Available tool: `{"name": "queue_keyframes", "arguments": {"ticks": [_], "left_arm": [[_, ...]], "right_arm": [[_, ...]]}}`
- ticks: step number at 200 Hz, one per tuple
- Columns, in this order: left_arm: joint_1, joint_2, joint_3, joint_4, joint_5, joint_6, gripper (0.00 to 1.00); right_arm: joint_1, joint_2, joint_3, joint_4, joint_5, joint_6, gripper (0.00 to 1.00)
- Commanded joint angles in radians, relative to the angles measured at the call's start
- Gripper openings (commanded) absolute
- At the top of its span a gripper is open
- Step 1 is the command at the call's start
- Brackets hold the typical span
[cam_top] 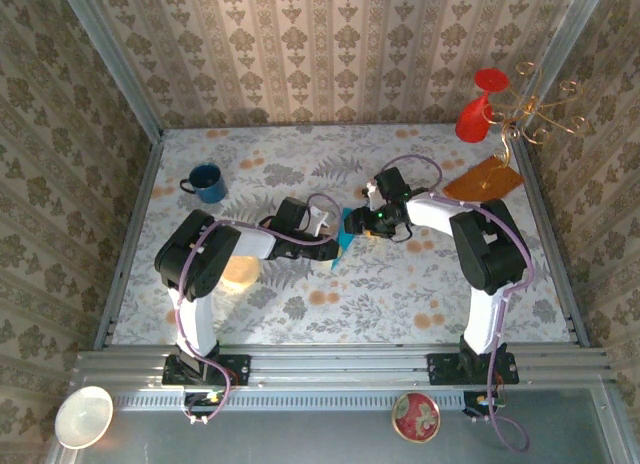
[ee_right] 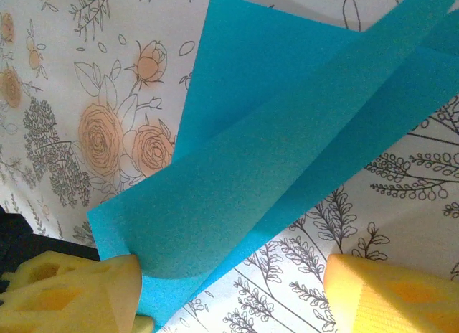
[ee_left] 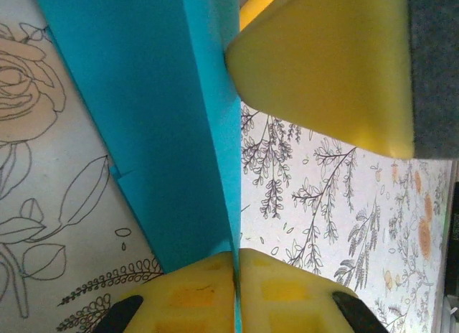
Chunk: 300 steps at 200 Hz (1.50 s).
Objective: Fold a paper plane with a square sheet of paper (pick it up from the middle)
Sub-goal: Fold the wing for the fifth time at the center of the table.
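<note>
The square sheet of paper [cam_top: 346, 234], teal-blue and folded into long layered flaps, sits mid-table between both grippers. My left gripper [cam_top: 330, 231] is shut on it: in the left wrist view the yellow pads [ee_left: 193, 293] meet on the paper's folded edge [ee_left: 168, 132], which stands up from the table. My right gripper [cam_top: 362, 220] is open over the sheet from the other side. In the right wrist view a curled flap [ee_right: 287, 139] leans on the left finger [ee_right: 72, 293], and the right finger [ee_right: 391, 297] stands apart over bare tablecloth. One right finger [ee_left: 330, 60] looms in the left wrist view.
A blue mug [cam_top: 206, 182] stands back left. An orange-brown sheet [cam_top: 483, 178], a red goblet [cam_top: 478, 109] and a gold wire stand [cam_top: 545, 109] occupy the back right corner. A white bowl [cam_top: 83, 416] and a patterned dish [cam_top: 415, 417] lie in front of the rail.
</note>
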Motion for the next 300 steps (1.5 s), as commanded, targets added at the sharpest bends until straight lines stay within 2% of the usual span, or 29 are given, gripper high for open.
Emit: {"name": "queue_keyframes", "arguments": {"ticks": [1, 56, 97, 147, 231, 300], "left_arm": [[-0.009, 0.049, -0.034, -0.031, -0.023, -0.018, 0.11], [-0.018, -0.071, -0.057, -0.027, -0.062, -0.051, 0.20], [-0.060, -0.182, -0.088, -0.062, -0.255, -0.083, 0.32], [-0.119, -0.195, -0.115, -0.027, -0.425, -0.141, 0.47], [-0.128, -0.112, -0.077, -0.021, -0.391, -0.159, 0.43], [-0.127, -0.075, -0.088, -0.054, -0.382, -0.126, 0.27]], "right_arm": [[0.010, 0.067, 0.029, -0.047, 0.065, 0.003, 0.71], [0.029, 0.135, 0.057, -0.107, 0.173, 0.059, 0.71], [0.042, 0.152, 0.093, -0.162, 0.229, 0.086, 0.71], [0.043, 0.166, 0.109, -0.176, 0.217, 0.122, 0.70], [0.044, 0.187, 0.135, -0.211, 0.196, 0.172, 0.66], [0.043, 0.199, 0.152, -0.241, 0.204, 0.183, 0.65]]}}
